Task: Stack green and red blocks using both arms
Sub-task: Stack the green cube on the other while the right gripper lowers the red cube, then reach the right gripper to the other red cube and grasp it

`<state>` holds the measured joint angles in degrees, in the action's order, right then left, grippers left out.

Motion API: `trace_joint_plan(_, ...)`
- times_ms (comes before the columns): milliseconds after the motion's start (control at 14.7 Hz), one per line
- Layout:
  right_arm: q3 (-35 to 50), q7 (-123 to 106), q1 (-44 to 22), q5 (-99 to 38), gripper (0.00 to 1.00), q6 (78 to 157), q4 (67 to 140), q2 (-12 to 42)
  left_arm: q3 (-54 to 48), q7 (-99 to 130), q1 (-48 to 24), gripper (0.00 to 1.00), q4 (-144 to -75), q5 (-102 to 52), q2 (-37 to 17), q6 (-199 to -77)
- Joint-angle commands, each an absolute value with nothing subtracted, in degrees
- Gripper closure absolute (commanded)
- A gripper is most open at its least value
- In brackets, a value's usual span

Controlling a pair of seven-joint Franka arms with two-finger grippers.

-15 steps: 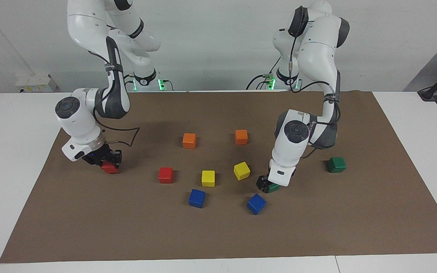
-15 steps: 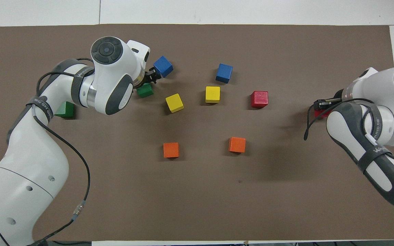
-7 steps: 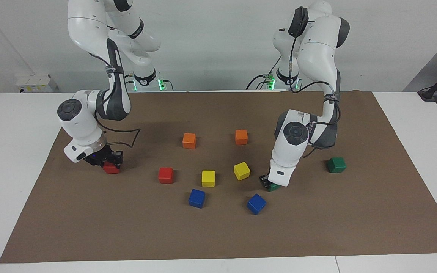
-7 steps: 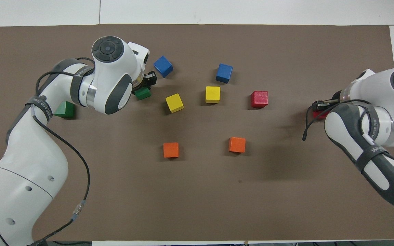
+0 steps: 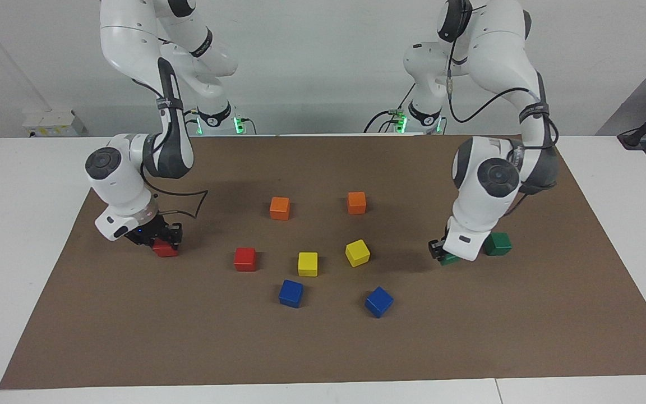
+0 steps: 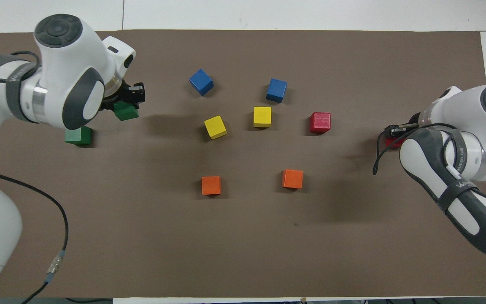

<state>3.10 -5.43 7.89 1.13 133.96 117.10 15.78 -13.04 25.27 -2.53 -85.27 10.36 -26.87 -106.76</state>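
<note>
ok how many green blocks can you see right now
2. One green block is held in the left hand, raised beside the other. The second green block sits on the mat at the left arm's end. None appear hidden.

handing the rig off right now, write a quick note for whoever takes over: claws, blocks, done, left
Left claw: shut on a green block, carried up in the air beside the second green block at the left arm's end of the mat.
Right claw: shut on a red block, low at the right arm's end of the mat.
Second red block: on the mat, beside the yellow blocks.
Done: both blocks gripped; nothing stacked.
Left: probably set the held green on the second green, and let go of the held red on the mat at the right arm's end.
</note>
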Motion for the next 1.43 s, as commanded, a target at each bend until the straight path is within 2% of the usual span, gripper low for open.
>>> trace_joint_plan(0, 3.34, -6.07, 8.17, 1.14, 1.00, 135.53, 117.69, 15.82, -13.36, 16.38, 1.22, 1.00, -89.63, 10.63, -22.78, -105.56)
trace_joint_plan(136, 3.34, -5.98, 8.17, 1.14, 0.98, 135.53, 117.69, 15.82, -13.36, 8.57, 4.64, 1.00, -91.40, 10.63, -21.63, -105.64)
trace_joint_plan(204, 3.34, -5.98, 8.17, 1.14, 0.65, 135.53, 117.69, 15.82, -13.36, 5.22, 6.31, 1.00, -92.71, 10.63, -20.66, -106.08)
trace_joint_plan(272, 3.34, -5.98, 8.17, 1.14, 0.12, 135.44, 117.69, 15.82, -13.36, 2.31, 8.42, 1.00, -93.86, 10.11, -20.13, -106.52)
trace_joint_plan(340, 3.34, -5.89, 8.17, 1.14, 0.00, 135.27, 117.60, 15.82, -13.36, -0.67, 10.00, 1.00, -94.30, 8.98, -19.60, -106.78)
trace_joint_plan(613, 3.34, -5.89, 8.17, 1.14, 0.00, 134.74, 116.37, 15.91, -13.36, -6.85, 14.50, 1.00, -98.95, 5.81, -17.58, -112.82)
trace_joint_plan(817, 3.60, -4.05, 7.21, 0.62, 0.00, 128.52, 112.86, 14.07, -13.27, -6.59, 14.76, 1.00, -104.22, 5.54, -16.00, -119.52)
trace_joint_plan(1021, 4.74, -4.30, 5.98, 0.70, 0.00, 117.10, 105.15, 12.48, -13.10, -6.42, 15.03, 1.00, -105.38, 2.47, -15.47, -120.50)
trace_joint_plan(1157, 5.27, -4.40, 5.45, 0.88, 0.00, 115.93, 102.49, 11.60, -13.10, -5.63, 15.12, 1.00, -106.17, 2.20, -15.29, -121.02)
trace_joint_plan(1362, 5.54, -4.04, 4.66, 0.70, 0.00, 111.73, 94.07, 13.44, -13.01, -4.39, 15.56, 1.00, -106.70, 2.28, -15.20, -121.64)
